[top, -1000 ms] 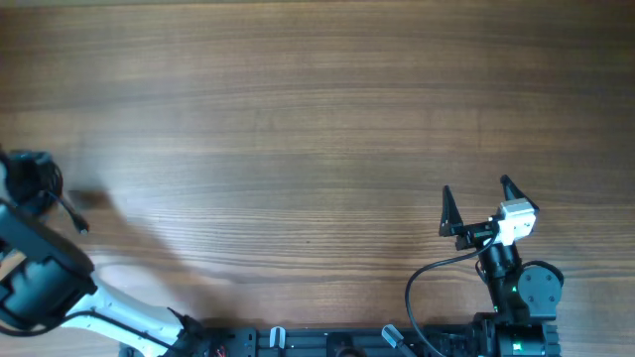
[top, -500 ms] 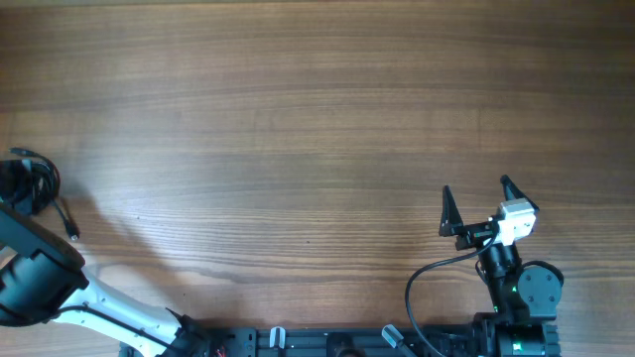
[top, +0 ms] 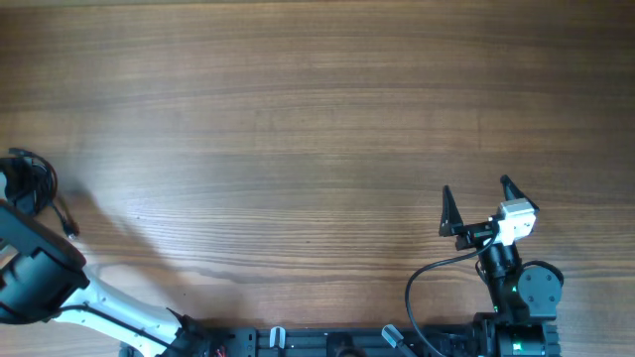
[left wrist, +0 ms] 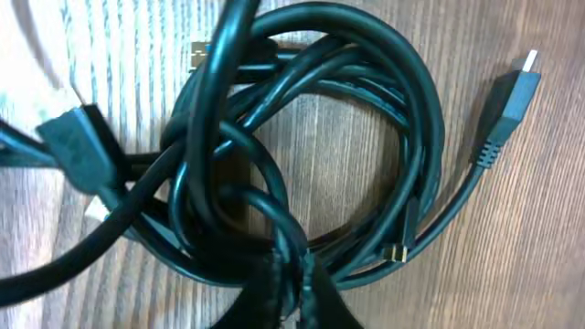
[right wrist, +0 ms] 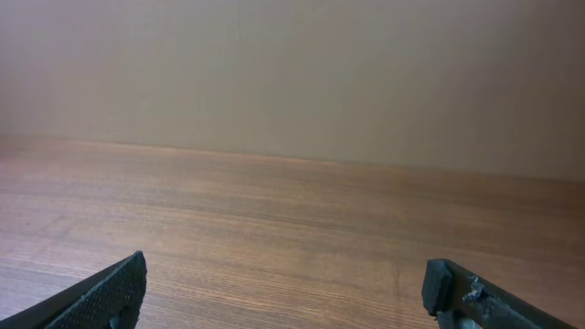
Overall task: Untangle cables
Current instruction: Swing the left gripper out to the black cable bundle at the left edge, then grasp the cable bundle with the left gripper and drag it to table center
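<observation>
The cables [left wrist: 302, 146] form a knotted black clump of overlapping loops on the wood, with a flat plug [left wrist: 512, 87] sticking out at the right and a small gold-tipped plug [left wrist: 396, 253] lower down. My left gripper [left wrist: 294, 279] is shut on a strand at the clump's near edge. From overhead the cables [top: 30, 181] sit at the table's far left edge, one loose end [top: 67, 224] trailing right. My right gripper [top: 477, 193] stands open far to the right, and the right wrist view shows that gripper [right wrist: 285, 274] with nothing between its fingers.
The wooden table [top: 317, 119] stretches bare between the two arms. A thick black wire [top: 427, 278] loops from the right arm's base. The mounting rail [top: 327, 342] runs along the near edge.
My left gripper has closed on the clump. The left arm and the loose cable end have shifted slightly left. The right arm has not moved.
</observation>
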